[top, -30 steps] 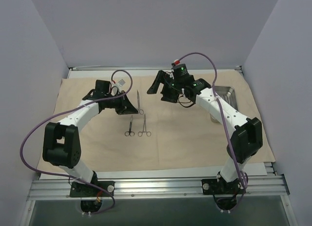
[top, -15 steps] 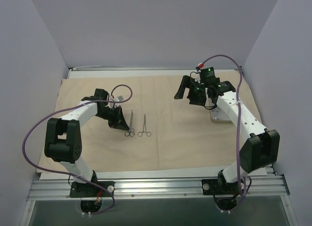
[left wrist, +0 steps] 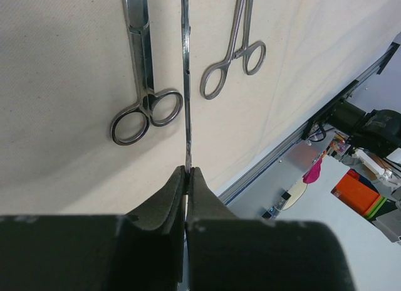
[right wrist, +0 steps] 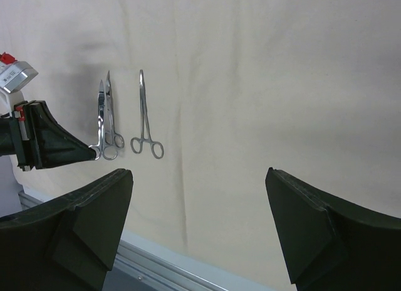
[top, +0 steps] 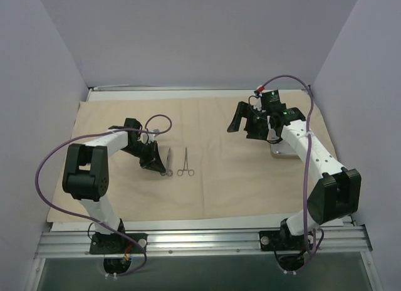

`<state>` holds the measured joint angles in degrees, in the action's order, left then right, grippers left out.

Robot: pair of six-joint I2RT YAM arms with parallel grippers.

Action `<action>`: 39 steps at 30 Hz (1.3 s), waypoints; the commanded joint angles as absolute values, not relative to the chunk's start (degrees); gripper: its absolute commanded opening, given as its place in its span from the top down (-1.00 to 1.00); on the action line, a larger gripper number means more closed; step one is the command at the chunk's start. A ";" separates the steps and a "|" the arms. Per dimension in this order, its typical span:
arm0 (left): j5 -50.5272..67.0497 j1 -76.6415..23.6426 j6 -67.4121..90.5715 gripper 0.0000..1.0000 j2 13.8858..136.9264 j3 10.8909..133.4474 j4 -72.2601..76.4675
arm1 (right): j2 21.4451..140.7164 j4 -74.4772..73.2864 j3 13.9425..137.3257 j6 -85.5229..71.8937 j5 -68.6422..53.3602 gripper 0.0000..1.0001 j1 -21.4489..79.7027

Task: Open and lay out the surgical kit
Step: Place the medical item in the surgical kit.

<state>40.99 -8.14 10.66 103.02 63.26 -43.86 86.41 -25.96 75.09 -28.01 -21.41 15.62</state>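
Observation:
The beige cloth wrap (top: 225, 178) lies spread flat over the table. On it, left of centre, silver scissors (top: 166, 170) and ring-handled forceps (top: 185, 165) lie side by side, rings toward me. My left gripper (top: 156, 162) sits low beside the scissors, shut on a second pair of scissors. These point away between the scissors (left wrist: 145, 84) and the forceps (left wrist: 235, 52). My right gripper (top: 241, 125) hangs open and holds nothing above the cloth at the back right. The steel tray (top: 277, 154) is mostly hidden under the right arm.
A metal rail (top: 207, 238) runs along the near table edge, and grey walls close in the back and sides. In the right wrist view the open gripper (right wrist: 200, 203) looks toward the forceps (right wrist: 145, 121) and the left gripper (right wrist: 56, 147).
My left gripper has carried a second pair of scissors from the back of the cloth toward me, down beside the scissors. My right arm has swung right over the tray, and its jaws have stayed wide open.

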 commanded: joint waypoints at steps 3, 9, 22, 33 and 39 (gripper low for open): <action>42.89 -7.56 8.79 0.95 104.76 66.18 -42.80 | 85.25 -25.67 74.71 -26.98 -23.29 -0.82 14.85; 44.30 -6.86 9.40 0.95 106.08 66.09 -41.49 | 85.96 -25.31 74.71 -27.07 -23.73 -0.82 14.59; 43.94 -5.45 8.35 0.71 108.72 66.71 -42.01 | 85.52 -25.31 73.65 -26.98 -23.82 -0.83 14.06; 42.45 -4.83 7.82 0.34 110.21 67.94 -43.59 | 85.61 -25.40 73.92 -26.89 -23.91 -0.83 13.80; 42.10 -4.83 7.82 0.19 110.57 68.03 -43.68 | 85.78 -25.31 74.00 -26.89 -24.08 -0.84 13.71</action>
<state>42.11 -5.41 9.52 110.28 66.06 -43.24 86.41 -25.52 73.82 -27.75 -23.05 14.22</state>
